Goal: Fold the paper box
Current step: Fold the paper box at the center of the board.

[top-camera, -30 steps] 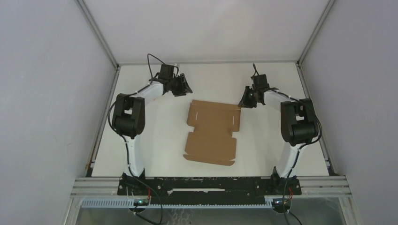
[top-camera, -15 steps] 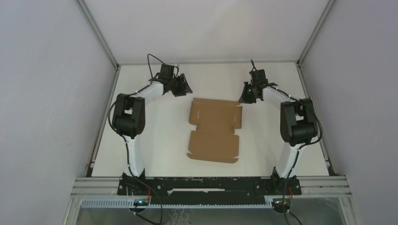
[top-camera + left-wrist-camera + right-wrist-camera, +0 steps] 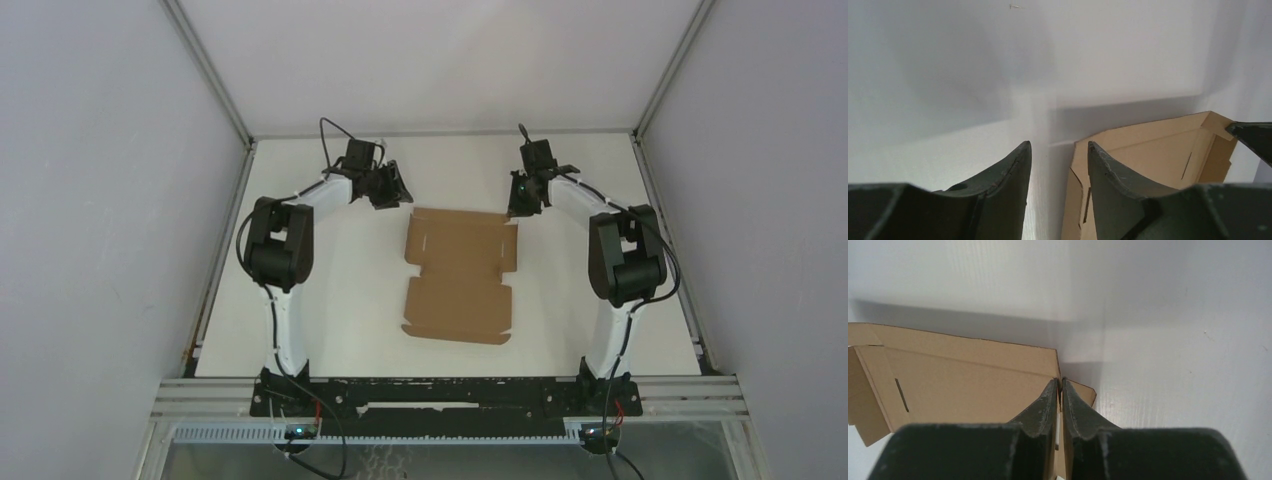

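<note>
The paper box [image 3: 460,275], a flat die-cut brown sheet with its flaps not yet raised, lies near the middle of the white surface [image 3: 340,290], its far edge turned toward the far wall. The right fingers [image 3: 520,203] sit at its far right corner. In the wrist view these fingers [image 3: 1075,405] are closed to a thin slit with the cardboard's edge running into it, so they appear to have that corner pinched. I judge this grip serves to steer the sheet into place rather than to fold it. The left fingers [image 3: 397,190] hover just beside the far left corner. From the left wrist they [image 3: 1015,170] stand partly apart with nothing between them except bare surface and the sheet's left edge [image 3: 1148,150], likely waiting to take the opposite corner. Compared with a second ago, the sheet has lost its skew. Its near end has swung toward the right and its sides now run squarer to the surface's edges. The right wrist has moved farther back and inward, and the left arm has barely shifted. No fold has begun yet.
</note>
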Tool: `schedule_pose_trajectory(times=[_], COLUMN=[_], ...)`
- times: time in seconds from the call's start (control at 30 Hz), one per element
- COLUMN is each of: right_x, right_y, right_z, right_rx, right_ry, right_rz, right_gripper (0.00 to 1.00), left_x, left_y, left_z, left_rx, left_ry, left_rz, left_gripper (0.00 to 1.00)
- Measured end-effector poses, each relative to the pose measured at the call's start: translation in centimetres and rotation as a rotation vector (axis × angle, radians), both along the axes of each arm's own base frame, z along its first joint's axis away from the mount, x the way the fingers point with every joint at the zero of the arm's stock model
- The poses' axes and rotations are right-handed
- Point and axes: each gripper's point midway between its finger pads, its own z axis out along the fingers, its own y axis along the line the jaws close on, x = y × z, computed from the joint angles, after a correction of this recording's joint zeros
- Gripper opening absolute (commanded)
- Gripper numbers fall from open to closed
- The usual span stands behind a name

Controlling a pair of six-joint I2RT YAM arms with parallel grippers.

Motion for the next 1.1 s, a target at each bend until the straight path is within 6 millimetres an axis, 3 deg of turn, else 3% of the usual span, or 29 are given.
schedule_pose_trajectory(times=[0.27, 0.47, 0.8, 1.1], right_x=[-0.5, -0.4, 0.0, -0.4], right_y=[-0.3, 0.1, 0.5, 0.7], right_z=[-1.3, -0.9, -1.0, -1.6], right_rx=[-0.035, -0.040, -0.054, -0.066], right_ry=[0.056, 0.056, 0.060, 0.080], right_rz=[-0.006, 0.000, 0.010, 0.020], right_gripper=[0.15, 0.15, 0.15, 0.15], left_x=[0.1, 0.2, 0.1, -0.1], left_y=[-0.8, -0.9, -1.0, -2.0], left_z=[0.5, 0.5, -1.5, -1.3], left_rx=[-0.021, -0.022, -0.013, -0.039], left_ry=[-0.016, -0.021, 0.015, 0.013], left_rz=[-0.019, -0.020, -0.023, -0.045], left_gripper=[0.50, 0.50, 0.50, 0.44])
